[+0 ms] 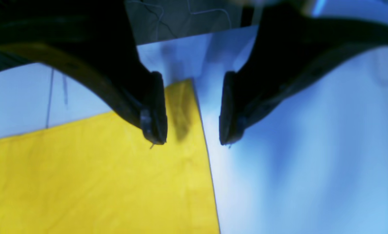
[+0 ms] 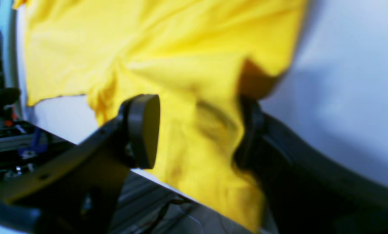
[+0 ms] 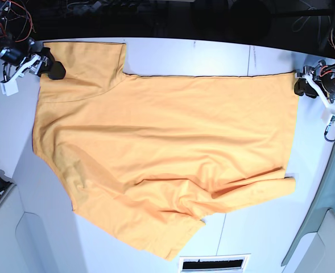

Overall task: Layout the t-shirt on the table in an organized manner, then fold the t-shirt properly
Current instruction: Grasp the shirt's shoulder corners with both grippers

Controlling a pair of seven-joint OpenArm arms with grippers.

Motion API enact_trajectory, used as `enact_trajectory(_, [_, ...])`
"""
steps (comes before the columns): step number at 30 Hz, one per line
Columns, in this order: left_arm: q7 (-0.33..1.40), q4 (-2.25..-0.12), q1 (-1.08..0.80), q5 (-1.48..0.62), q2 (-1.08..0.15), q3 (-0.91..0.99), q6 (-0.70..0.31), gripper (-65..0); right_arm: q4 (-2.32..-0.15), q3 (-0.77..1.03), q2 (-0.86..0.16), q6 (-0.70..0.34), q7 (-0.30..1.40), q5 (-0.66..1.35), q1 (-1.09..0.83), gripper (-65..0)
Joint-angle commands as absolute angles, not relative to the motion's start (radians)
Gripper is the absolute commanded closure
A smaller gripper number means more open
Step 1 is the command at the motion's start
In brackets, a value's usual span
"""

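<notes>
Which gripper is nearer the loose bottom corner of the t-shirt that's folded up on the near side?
Left. The left gripper sits at the hem's far corner of the t-shirt, up the edge from that folded corner. The right gripper is across the shirt at the sleeve.

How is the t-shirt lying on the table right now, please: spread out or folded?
Spread out, not folded. The t-shirt lies open across the table in the base view, though its near edge is wrinkled and partly turned over.

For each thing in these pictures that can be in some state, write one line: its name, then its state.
t-shirt: spread on the table, mostly flat, near edge rumpled and folded over, not yet folded.
left gripper: open, over the shirt's corner, holding nothing.
right gripper: open, shirt cloth between its jaws, not clamped.
table: white, carries the shirt.
</notes>
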State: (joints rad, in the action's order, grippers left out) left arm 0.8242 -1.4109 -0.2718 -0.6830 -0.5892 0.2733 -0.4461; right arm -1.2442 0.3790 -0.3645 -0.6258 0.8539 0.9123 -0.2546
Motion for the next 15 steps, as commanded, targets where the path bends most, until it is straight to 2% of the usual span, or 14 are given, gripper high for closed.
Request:
enact_trajectory(1, [0.810,-1.410,-0.266,-0.683,-0.609,0.283,-0.445,-30.2,-1.243,0.374,-0.358,-0.607,0.906,0.857,-0.262,-34.9])
enact_trajectory(6, [0.743,-1.338,-0.266,-0.630,-0.609,0.282,-0.446,-30.3,-1.253,0.374,-0.312,-0.607,0.918,0.857,-0.261,-34.9])
enact_trajectory(15, [0.768,-1.320,-0.266,-0.609,-0.559,0.277,-0.532,-30.3,-1.277,0.372,-0.296,-0.606,0.918,0.857,-0.261,-34.7])
